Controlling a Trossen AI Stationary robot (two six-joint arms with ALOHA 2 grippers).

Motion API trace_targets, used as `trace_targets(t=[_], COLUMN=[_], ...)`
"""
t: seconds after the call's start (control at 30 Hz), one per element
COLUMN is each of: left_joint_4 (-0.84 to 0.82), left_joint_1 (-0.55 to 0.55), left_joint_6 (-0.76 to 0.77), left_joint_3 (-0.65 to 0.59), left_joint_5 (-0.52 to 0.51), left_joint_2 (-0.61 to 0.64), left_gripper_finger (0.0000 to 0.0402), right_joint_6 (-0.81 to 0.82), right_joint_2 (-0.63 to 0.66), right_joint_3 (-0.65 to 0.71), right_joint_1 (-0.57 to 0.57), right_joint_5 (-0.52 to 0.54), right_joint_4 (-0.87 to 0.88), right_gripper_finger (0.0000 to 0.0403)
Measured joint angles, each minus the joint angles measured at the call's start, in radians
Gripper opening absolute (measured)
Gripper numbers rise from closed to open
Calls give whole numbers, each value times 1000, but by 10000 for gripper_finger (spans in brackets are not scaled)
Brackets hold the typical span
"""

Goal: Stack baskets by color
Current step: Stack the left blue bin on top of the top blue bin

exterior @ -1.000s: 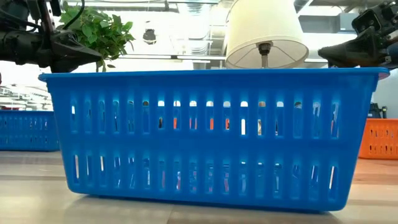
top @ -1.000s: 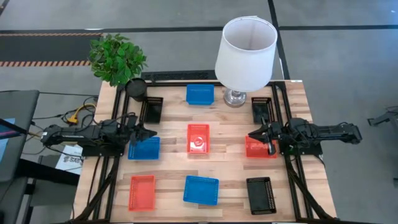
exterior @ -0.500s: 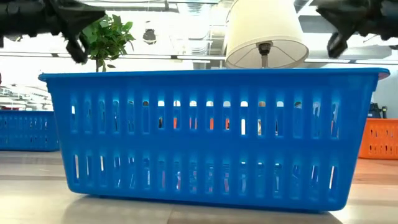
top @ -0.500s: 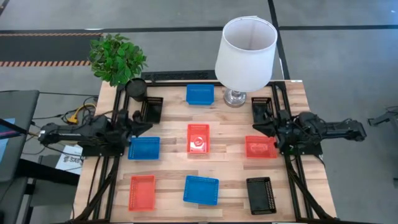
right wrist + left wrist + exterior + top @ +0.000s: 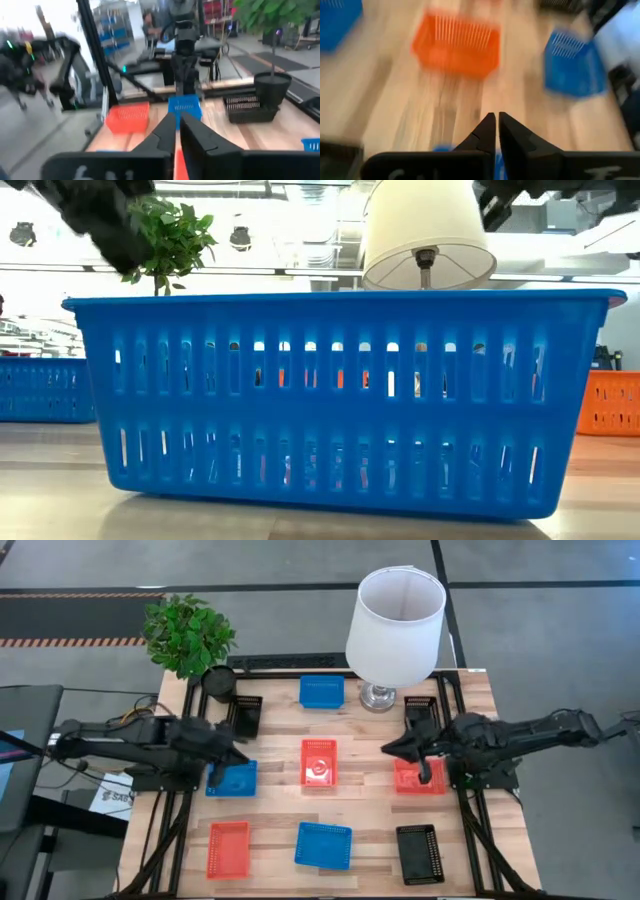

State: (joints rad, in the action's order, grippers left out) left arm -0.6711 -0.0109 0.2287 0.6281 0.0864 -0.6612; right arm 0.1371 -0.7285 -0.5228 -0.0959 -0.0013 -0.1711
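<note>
On the wooden table [image 5: 270, 805], the left gripper [image 5: 238, 755] sits over the back edge of the blue basket [image 5: 233, 779] in the middle row's left spot; its fingers [image 5: 487, 134] are pressed together with only a hairline between them and hold nothing, and whether they touch the basket's rim cannot be told. Behind that basket a black basket [image 5: 245, 714] lies by the plant pot [image 5: 218, 681], and in front of it a red basket [image 5: 228, 848] lies at the front left. Down the middle of the table run a second blue basket [image 5: 322, 691] at the back, a red one [image 5: 319, 762] in the centre and a third blue one [image 5: 323, 845] at the front; this last fills the low view [image 5: 340, 400]. Right of the back blue basket stands the lamp [image 5: 395, 622]. The right gripper [image 5: 398, 749] hangs over the left edge of the right-hand red basket [image 5: 415, 778], fingers [image 5: 167, 131] narrow, a thin slit between them, nothing in them; contact with the basket cannot be told. A black basket [image 5: 420, 714] lies behind this red one, another [image 5: 419, 853] at the front right.
</note>
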Motion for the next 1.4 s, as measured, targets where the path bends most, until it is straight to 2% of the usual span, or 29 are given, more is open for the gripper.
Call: trace_targets(t=[0.1,0.23,0.47,0.6,0.73,0.97,1.1,1.2,1.37,1.4], left_joint_4=[-59,-93,-100,-103,-100,-101,-97,-90,-80,-80], left_joint_1=[0,0,0,0,0,7,7,7,7,7], left_joint_6=[-2,-17,-24,-2,6,23,21,17,-19,-27], left_joint_3=[0,0,2,2,2,2,2,2,17,31], left_joint_5=[0,-7,-112,-177,-197,-232,-229,-223,-183,-180], left_joint_2=[-88,-196,-350,-429,-486,-604,-661,-679,-681,-680], left_gripper_finger=[42,104,206,232,237,228,205,160,28,15], right_joint_6=[-7,-6,46,46,46,40,39,40,90,103], right_joint_2=[-61,-126,-193,-195,-195,-195,-194,-194,-194,-194], right_joint_3=[-29,-50,-59,-59,-59,-59,-59,-59,-59,-59], right_joint_1=[6,8,6,3,3,4,4,4,2,0], right_joint_5=[4,4,5,5,5,5,5,4,1,0], right_joint_4=[37,80,79,81,84,98,104,110,116,120], right_gripper_finger=[82,115,166,183,187,178,175,176,171,169])
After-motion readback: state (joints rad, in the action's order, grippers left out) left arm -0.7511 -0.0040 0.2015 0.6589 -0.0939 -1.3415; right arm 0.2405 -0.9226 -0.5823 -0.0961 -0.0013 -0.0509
